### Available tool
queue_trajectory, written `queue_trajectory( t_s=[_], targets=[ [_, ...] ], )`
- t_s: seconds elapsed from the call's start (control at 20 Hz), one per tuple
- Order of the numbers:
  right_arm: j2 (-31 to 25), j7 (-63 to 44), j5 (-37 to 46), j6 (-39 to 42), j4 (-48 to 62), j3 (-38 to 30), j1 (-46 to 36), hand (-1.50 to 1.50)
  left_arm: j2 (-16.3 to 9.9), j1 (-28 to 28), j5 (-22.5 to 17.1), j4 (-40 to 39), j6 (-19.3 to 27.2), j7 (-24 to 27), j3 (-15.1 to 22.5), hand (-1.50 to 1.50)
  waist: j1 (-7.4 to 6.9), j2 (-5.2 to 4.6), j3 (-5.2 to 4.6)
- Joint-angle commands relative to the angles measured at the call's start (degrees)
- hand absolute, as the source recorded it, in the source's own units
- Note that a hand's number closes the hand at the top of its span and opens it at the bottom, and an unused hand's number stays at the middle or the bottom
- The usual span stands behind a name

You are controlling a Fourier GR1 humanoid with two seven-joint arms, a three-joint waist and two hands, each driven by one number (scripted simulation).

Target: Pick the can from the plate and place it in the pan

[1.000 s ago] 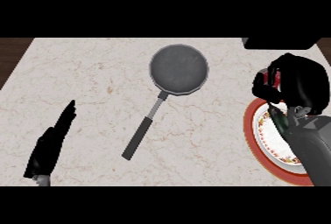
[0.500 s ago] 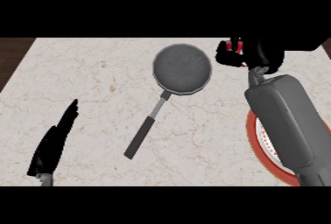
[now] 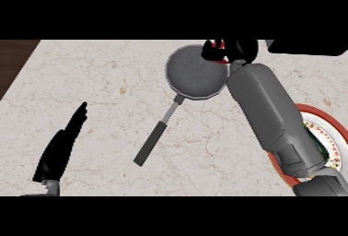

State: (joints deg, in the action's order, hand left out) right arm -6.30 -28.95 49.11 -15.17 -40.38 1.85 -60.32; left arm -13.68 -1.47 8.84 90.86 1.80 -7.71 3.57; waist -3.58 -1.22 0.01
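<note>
The right hand has swung further left to the far rim of the pan, fingers curled round the red can – well away from the plate – while the left hand rests open, fingers straight

A marbled counter was seen; on it were laid a pan and, at right, a plate.

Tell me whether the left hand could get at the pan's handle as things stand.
Probably yes. The left hand rests open at the lower left, and only bare counter lies between it and the handle. The right hand, holding the red can, is up at the pan's far rim, clear of that path.
</note>
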Motion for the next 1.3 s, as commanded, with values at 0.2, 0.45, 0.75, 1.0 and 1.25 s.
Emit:
queue_trajectory(
  t_s=[0.2, 0.45, 0.75, 1.0, 1.25],
  targets=[
    [1.3, 6.5, 0.4, -0.3, 19.5, -2.0, -6.0, 1.5, 0.2, 1.1, 0.7, 2.0, -0.5, -0.6, 1.1, 0.0, -2.2, -0.99, 0.04],
    [5.7, 5.9, -10.5, -0.6, 21.4, -12.5, -4.8, -1.5, 0.4, 2.5, 0.4, -0.4, -0.7, 0.8, 0.5, 0.0, -2.45, -1.69, 0.13],
    [6.3, 13.8, -16.9, -6.0, 21.3, -19.1, -5.8, -1.5, 1.4, 1.3, 1.8, 0.2, 0.0, 0.4, 2.1, 0.0, -2.88, -1.45, 0.15],
    [6.3, 21.1, -19.3, -17.4, 18.9, -21.9, -6.7, -1.5, -0.1, 3.5, -0.5, 0.1, -2.3, -1.4, 0.3, 0.0, -2.73, -1.34, 0.13],
    [4.5, 26.7, -23.2, -24.1, 18.0, -27.5, -5.2, -1.5, 0.1, 2.0, -0.6, -2.0, -1.6, 1.1, -0.7, 0.0, -1.23, -0.98, 0.06]
  ],
)
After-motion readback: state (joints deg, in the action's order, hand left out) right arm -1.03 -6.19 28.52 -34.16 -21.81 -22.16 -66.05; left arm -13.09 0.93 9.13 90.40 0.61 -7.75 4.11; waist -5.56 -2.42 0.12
